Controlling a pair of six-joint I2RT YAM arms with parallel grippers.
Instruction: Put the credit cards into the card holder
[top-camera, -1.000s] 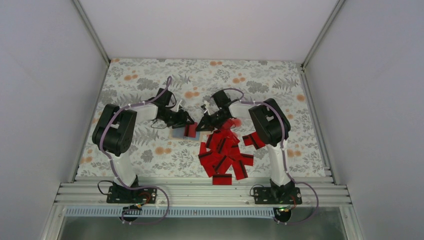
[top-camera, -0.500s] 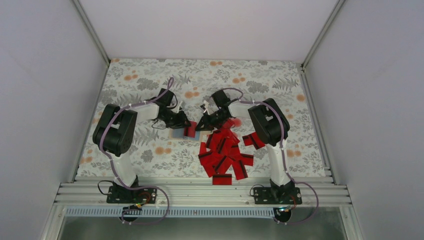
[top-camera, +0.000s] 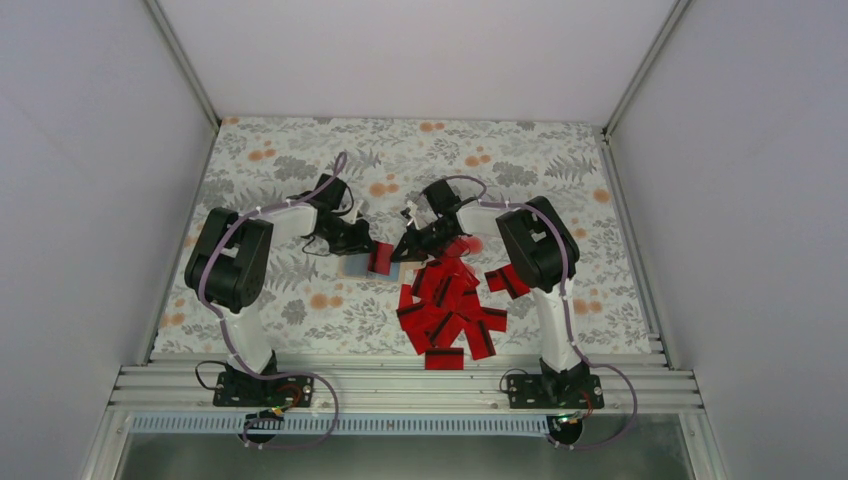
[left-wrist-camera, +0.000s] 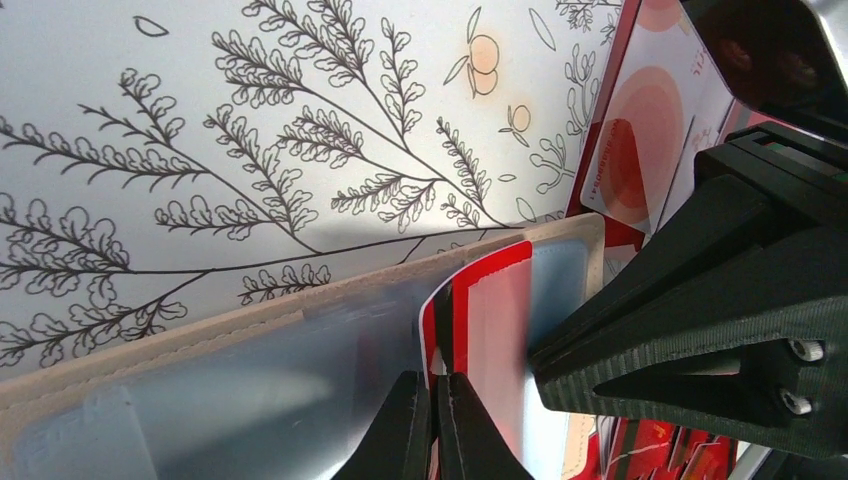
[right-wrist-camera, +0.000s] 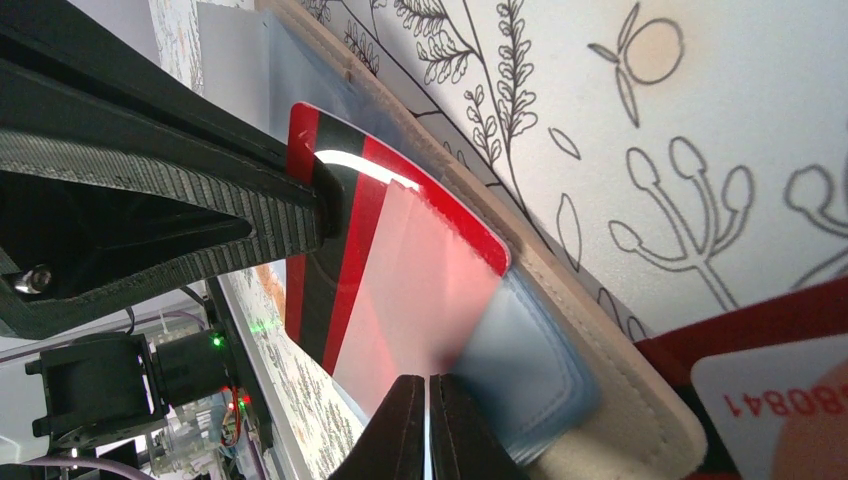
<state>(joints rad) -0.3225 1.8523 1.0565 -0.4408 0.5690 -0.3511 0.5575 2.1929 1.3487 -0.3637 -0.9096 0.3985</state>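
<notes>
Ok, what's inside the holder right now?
A red card is partway into the holder, its black-striped end sticking out. Whether other cards lie deeper cannot be seen.

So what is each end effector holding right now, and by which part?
Left end effector pinches a red card by its black-striped edge. Right end effector is shut where card meets card holder; which it grips is unclear.

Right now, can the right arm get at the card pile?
Probably yes: the credit cards lie unobstructed beside the right gripper, but it looks shut on the card holder and would need to let go first.
</notes>
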